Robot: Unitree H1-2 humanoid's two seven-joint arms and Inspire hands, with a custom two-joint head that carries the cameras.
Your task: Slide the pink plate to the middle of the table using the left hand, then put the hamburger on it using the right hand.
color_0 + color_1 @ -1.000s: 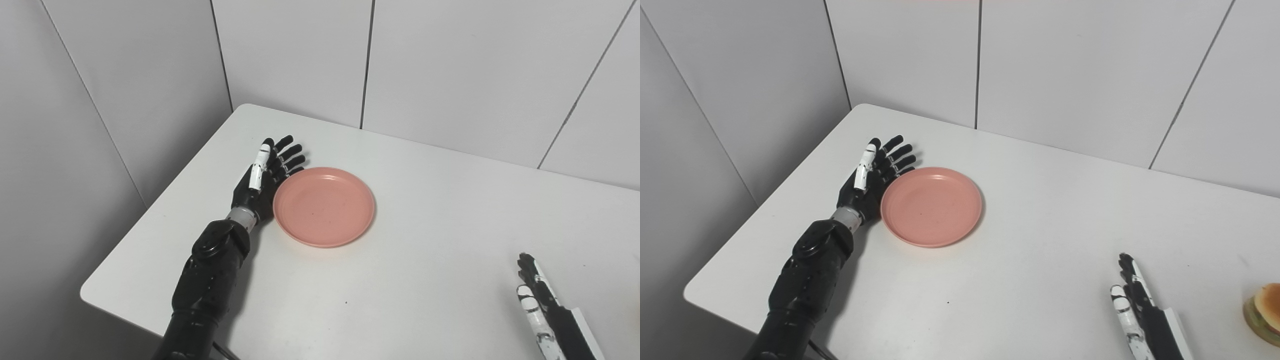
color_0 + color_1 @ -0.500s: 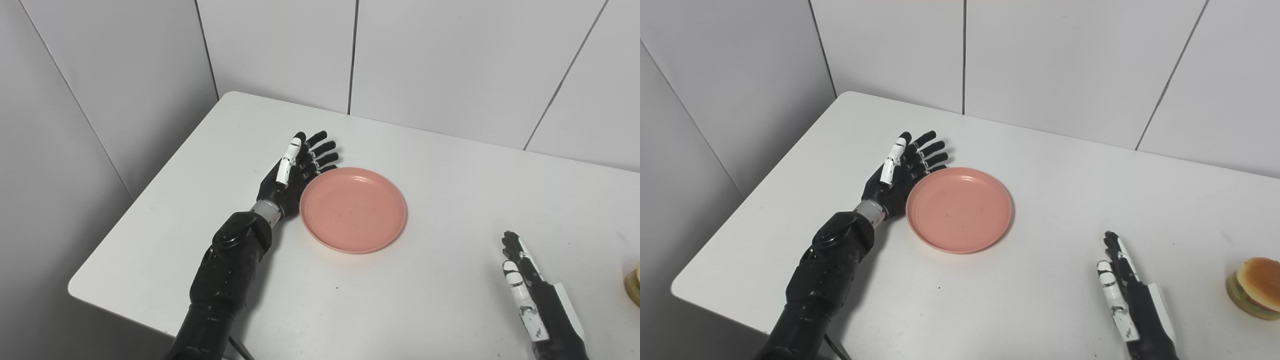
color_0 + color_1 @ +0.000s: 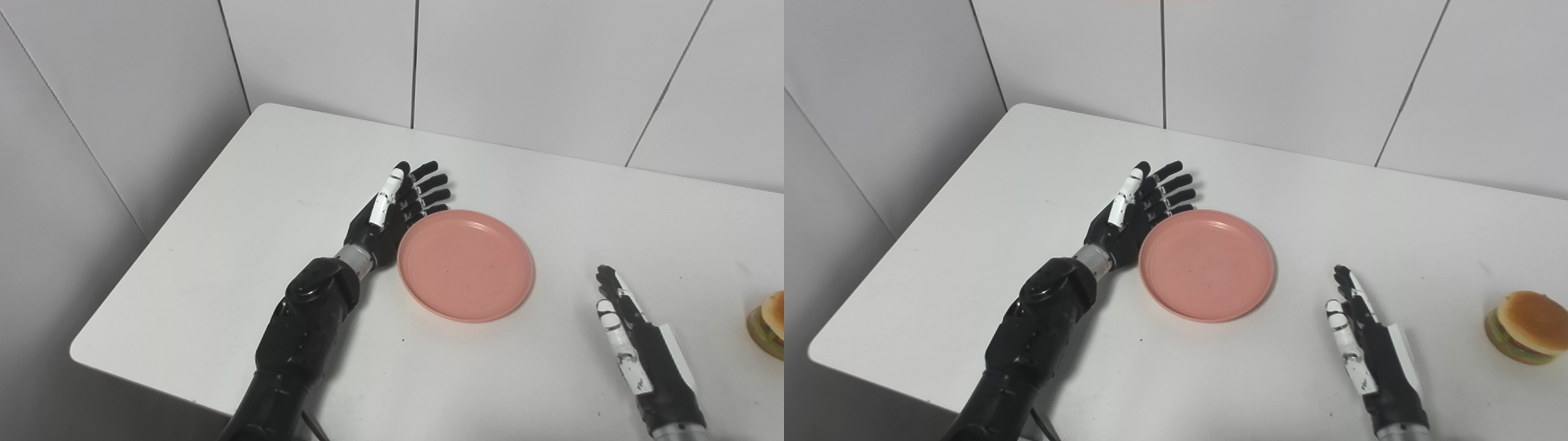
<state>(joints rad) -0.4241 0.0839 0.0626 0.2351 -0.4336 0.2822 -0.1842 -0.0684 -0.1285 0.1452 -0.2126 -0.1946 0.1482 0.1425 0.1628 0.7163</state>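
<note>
The pink plate [image 3: 465, 264] lies flat on the white table [image 3: 257, 202], nothing on it. My left hand [image 3: 395, 211] stands on edge against the plate's left rim, open, fingers straight and pointing away from me. My right hand [image 3: 1366, 343] rests open near the front right of the table, fingers stretched out, apart from the plate. The hamburger [image 3: 1522, 327] sits at the far right of the table, clear of my right hand; in the left eye view only its edge [image 3: 770, 323] shows.
Grey panelled walls [image 3: 514, 67] close in the table at the back and on the left. The table's front left corner [image 3: 82, 355] and front edge are near my left arm.
The camera has swung right, bringing the hamburger into view. My left hand has pushed the plate rightward across the table. My right hand has stayed nearly still.
</note>
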